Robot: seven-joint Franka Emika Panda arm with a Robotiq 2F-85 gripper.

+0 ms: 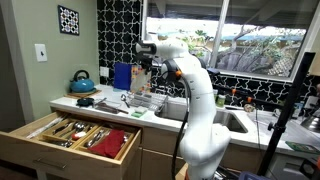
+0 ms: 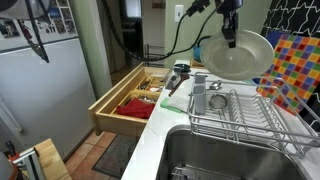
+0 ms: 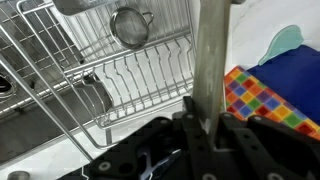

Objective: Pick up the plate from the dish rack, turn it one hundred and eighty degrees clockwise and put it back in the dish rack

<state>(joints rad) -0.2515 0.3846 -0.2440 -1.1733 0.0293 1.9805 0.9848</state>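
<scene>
The plate [image 2: 238,56] is pale beige and round, held in the air above the dish rack [image 2: 240,118] in an exterior view. My gripper [image 2: 230,40] is shut on its upper edge. In the wrist view the plate [image 3: 210,60] shows edge-on, rising from between my fingers [image 3: 205,125], with the wire dish rack [image 3: 120,80] below and to the left. In an exterior view the gripper [image 1: 143,68] hangs above the rack [image 1: 143,101] on the counter; the plate is hard to make out there.
A wooden drawer [image 2: 130,98] with cutlery stands open beside the counter. A sink [image 2: 215,160] lies in front of the rack. A colourful checkered board [image 3: 265,100] and a blue board [image 3: 295,70] stand behind. A blue kettle [image 1: 82,80] sits on the counter.
</scene>
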